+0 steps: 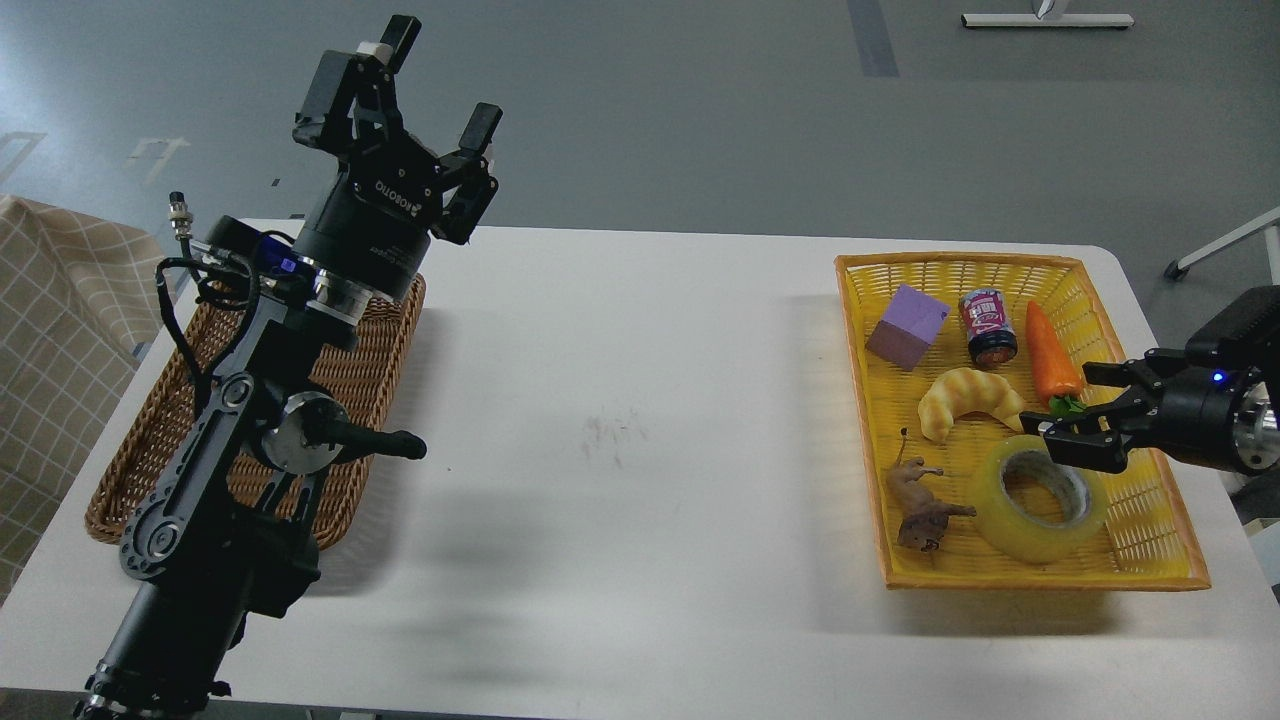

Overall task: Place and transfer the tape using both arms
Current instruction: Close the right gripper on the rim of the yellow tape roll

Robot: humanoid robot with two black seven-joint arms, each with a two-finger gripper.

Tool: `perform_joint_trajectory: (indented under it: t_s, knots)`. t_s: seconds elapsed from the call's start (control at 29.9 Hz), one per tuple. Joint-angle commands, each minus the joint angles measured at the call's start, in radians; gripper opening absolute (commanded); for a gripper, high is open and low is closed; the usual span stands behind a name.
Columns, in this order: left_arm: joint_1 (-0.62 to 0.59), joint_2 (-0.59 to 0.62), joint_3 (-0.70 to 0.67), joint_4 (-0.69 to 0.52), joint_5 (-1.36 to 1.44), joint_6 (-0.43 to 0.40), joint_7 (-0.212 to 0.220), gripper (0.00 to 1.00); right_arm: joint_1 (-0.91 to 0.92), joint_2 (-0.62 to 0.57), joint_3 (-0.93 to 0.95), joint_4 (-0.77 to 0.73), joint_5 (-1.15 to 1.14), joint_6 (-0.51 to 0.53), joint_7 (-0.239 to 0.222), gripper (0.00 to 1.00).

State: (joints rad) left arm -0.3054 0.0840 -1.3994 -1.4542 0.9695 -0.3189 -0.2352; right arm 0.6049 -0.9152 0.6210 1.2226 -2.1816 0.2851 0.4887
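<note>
The tape (1038,500), a wide translucent yellow roll with a grey-white core, lies flat in the front part of the yellow basket (860,400). My right gripper (1072,403) comes in from the right edge, open and empty, just above the roll's far right rim. My left gripper (440,80) is open and empty, raised high above the brown wicker basket (375,385) at the table's left, far from the tape.
The yellow basket also holds a purple cube (906,326), a small can (986,326), a carrot (1052,356), a pale croissant (965,400) and a brown toy animal (920,502). A checked cloth (50,330) hangs at the far left.
</note>
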Motion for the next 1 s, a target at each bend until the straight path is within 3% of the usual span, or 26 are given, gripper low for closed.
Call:
perform_joint_trajectory:
  t_s: [0.0, 0.13, 0.97]
  knots:
    - [-0.001, 0.000, -0.003, 0.000, 0.000, 0.001, 0.002, 0.99, -0.010, -0.004, -0.020, -0.002, 0.000, 0.000, 0.000, 0.94]
    - [-0.003, 0.000, -0.003, 0.000, 0.000, 0.014, 0.002, 0.99, -0.004, -0.034, -0.073, -0.005, 0.000, -0.009, 0.000, 0.94]
    - [-0.011, 0.010, -0.007, 0.000, -0.020, 0.017, 0.002, 0.99, 0.056, 0.036, -0.133, -0.087, 0.000, -0.009, 0.000, 0.95]
